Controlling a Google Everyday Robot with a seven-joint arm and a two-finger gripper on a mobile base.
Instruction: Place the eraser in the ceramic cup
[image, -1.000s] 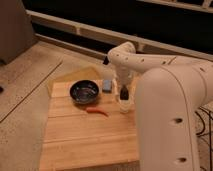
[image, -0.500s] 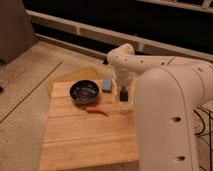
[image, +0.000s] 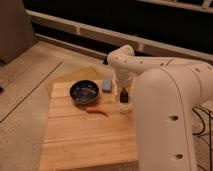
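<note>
Gripper (image: 123, 91), right worktop (image: 85, 137) edge: clasps eraser (image: 123, 93) directly above cup (image: 124, 105). Pickup done; release into cup outstanding.

The robot's white arm (image: 160, 105) fills the right side of the view, its thick forearm rising from the lower right and bending at a rounded elbow. The wrist turns straight down, with the hand (image: 124, 96) pointing downward at the table's (image: 85, 135) right edge.
</note>
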